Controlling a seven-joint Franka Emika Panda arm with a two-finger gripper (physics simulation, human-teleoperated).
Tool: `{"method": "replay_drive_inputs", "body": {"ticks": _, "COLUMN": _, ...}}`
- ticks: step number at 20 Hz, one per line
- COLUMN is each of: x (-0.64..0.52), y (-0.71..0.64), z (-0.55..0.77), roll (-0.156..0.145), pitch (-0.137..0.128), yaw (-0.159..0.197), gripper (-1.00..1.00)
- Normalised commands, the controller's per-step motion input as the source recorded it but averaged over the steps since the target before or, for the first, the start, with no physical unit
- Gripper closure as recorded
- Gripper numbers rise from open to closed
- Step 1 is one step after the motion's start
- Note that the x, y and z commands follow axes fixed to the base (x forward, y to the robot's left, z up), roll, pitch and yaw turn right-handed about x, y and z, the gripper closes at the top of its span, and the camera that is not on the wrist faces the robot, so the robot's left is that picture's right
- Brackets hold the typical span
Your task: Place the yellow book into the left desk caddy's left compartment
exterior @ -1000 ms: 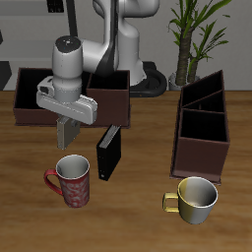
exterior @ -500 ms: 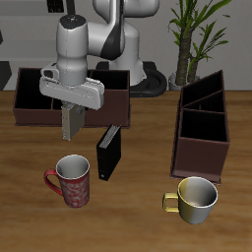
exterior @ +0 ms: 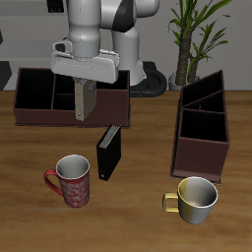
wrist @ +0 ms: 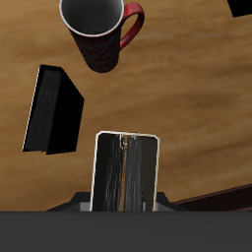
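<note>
- Two views. Exterior view: the gripper has risen off the table over the last second and moved back, so it now hangs at the front wall of the long low caddy instead of above the red mug.
- The yellow book comes up with it, hanging upright as a thin grey-tan slab below the wrist, clear of the table.
- The black book stands upright near the red mug, as it did a second ago; the yellow mug also has not moved.
- The right desk caddy stands well apart from the held book, across the table; its compartments look empty from here.
- Meaning: pick and lift look done, and the carry across to the caddy is yet to come. The book is not yet in the left compartment.
- Wrist view: the fingers are closed on the yellow book, which shows as a dark panel with a pale rim, held square.
- Below it are wood, the black book and the red mug, all apart from the held book, which fits the raised height.
- Likely risk: the tall hanging book may clip the caddy wall, so it needs height before crossing.
</note>
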Motion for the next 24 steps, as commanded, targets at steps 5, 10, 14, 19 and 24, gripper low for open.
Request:
{"method": "replay_drive_inputs", "body": {"ticks": 5, "x": -0.25, "y": 0.32, "z": 0.55, "roll": 0.001, "pitch": -0.034, "yaw": 0.045, "gripper": 1.0}}
{"method": "replay_drive_inputs", "body": {"ticks": 10, "x": -0.4, "y": 0.39, "z": 0.5, "roll": -0.005, "pitch": -0.049, "yaw": 0.033, "gripper": 1.0}}
{"method": "replay_drive_inputs", "body": {"ticks": 14, "x": -0.31, "y": 0.28, "z": 0.2, "roll": -0.053, "pitch": -0.007, "yaw": 0.03, "gripper": 1.0}}
{"method": "replay_drive_inputs", "body": {"ticks": 19, "x": -0.24, "y": 0.24, "z": 0.14, "roll": -0.01, "pitch": -0.001, "yaw": 0.015, "gripper": 1.0}}
{"method": "replay_drive_inputs", "body": {"ticks": 24, "x": -0.32, "y": 0.45, "z": 0.28, "roll": 0.022, "pitch": -0.029, "yaw": 0.006, "gripper": 1.0}}
